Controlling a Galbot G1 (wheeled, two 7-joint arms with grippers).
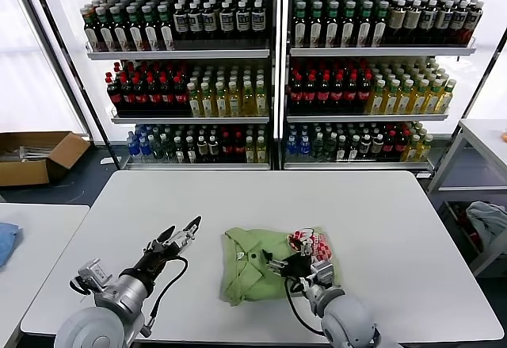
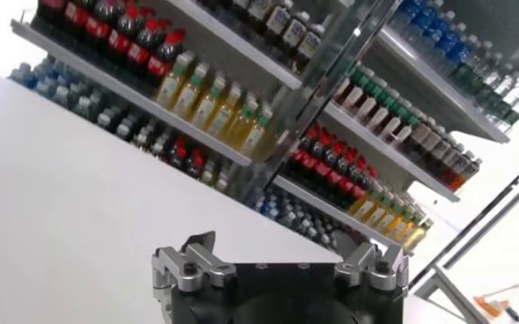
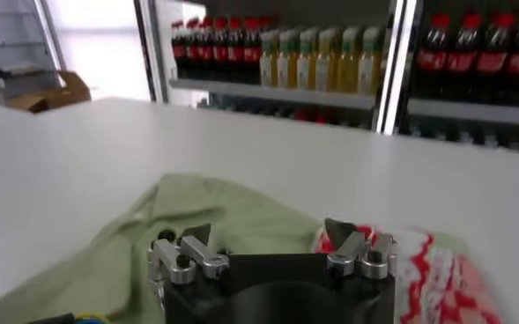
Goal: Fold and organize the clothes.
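Hovering my right gripper [image 1: 287, 266], jaws spread wide, over the folded polo shirt [image 1: 249, 273], left gripper [image 1: 181, 235] open beside it.

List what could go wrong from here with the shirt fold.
1. The polo shirt lies folded, with its printed logo flipped up; a tug from this state could undo the fold.
2. The right gripper hovers over the shirt's middle with jaws open; closing there might pinch several layers.
3. The left gripper sits open above bare table, beside the shirt, so one-handed pulling may drag the fabric.
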